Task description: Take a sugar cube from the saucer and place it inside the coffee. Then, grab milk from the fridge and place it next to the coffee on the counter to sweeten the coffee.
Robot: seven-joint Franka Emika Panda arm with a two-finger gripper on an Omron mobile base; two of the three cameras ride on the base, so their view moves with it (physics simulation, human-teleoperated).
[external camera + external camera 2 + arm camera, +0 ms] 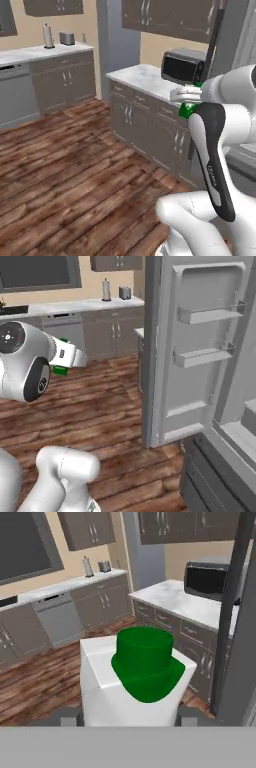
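Right up against your hand camera sits the milk (135, 682): a white carton body with a green cap and green collar on top, upright in that view. The gripper (130, 719) has its fingers (187, 716) set on either side of the carton, clamped on its white walls, so you are holding it in the air. From the left base view the milk's green part (187, 110) peeks out beside the arm, near the counter (142, 77) with the microwave (183, 65). In the right base view the fridge (200, 351) stands open, door bins showing.
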